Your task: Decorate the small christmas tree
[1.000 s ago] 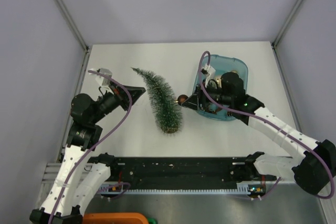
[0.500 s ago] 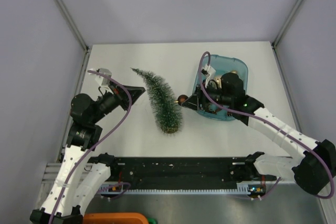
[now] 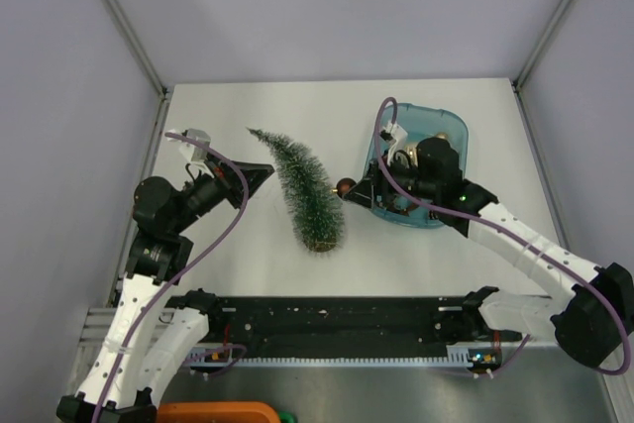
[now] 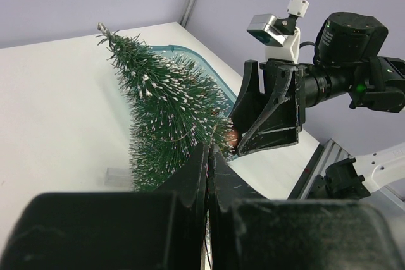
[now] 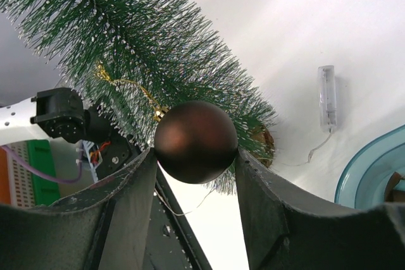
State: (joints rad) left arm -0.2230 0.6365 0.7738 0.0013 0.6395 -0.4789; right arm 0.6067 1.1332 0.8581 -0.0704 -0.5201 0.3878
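While my left end effector [image 3: 265,173], fingers pressed together and empty, is hovering at 9 o'clock of the small christmas tree [image 3: 302,185], which is standing mid-tabletop [image 3: 218,245], my right end effector [image 3: 349,188] is opening around a brown bauble [image 5: 196,141] against the lower branches at 3 o'clock. Its gold loop is lying among the bristles, and I am judging the hanging unfinished. More ornaments are waiting in the blue tray [image 3: 451,126], so decorating is barely beginning.

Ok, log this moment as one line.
left gripper: jaws shut, beside tree | right gripper: jaws opening around brown ball at tree's branches | blue tray: behind right gripper
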